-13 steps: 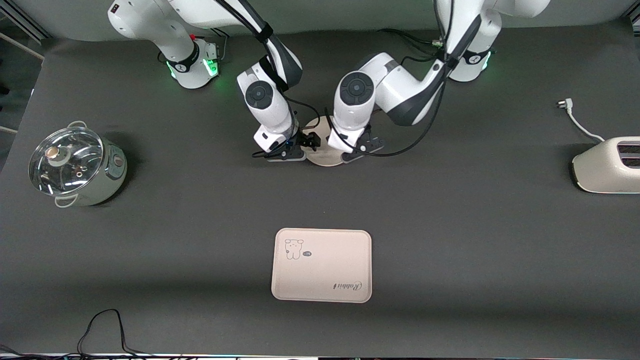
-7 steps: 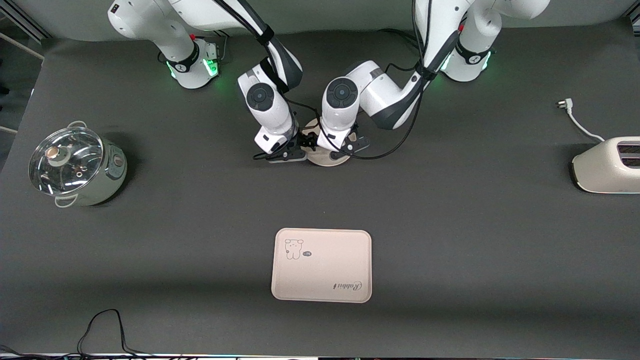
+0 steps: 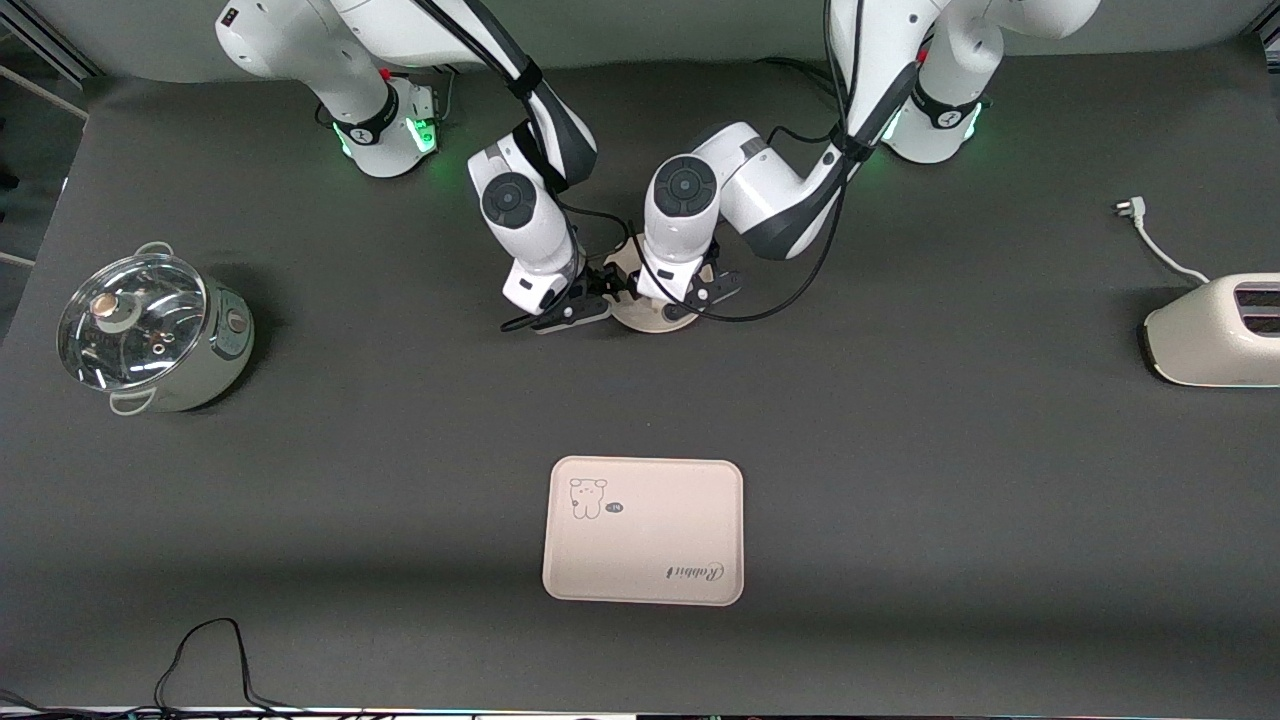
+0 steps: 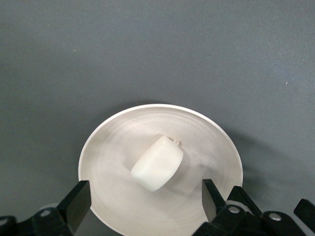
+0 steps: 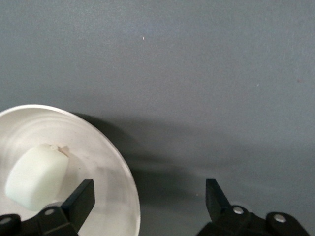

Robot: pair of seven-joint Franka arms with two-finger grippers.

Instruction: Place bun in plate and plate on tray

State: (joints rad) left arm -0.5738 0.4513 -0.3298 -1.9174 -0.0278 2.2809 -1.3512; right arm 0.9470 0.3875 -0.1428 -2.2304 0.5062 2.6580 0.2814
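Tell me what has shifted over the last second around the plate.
The left gripper swung in toward the right arm's end and now hangs open over the plate, its fingers astride the bun lying there. The right gripper, open at the plate's edge, stayed about where it was. Nothing was grasped. The plate, tray, pot and toaster stayed put.

The bun [image 4: 157,169] lies in the plate [image 4: 108,147], which rests on the counter [image 3: 900,450] near the arms' bases. The tray [image 3: 643,531] lies nearer the front camera, well apart. Both tools, the left [image 4: 142,204] and the right [image 5: 147,204], hang open over the plate.
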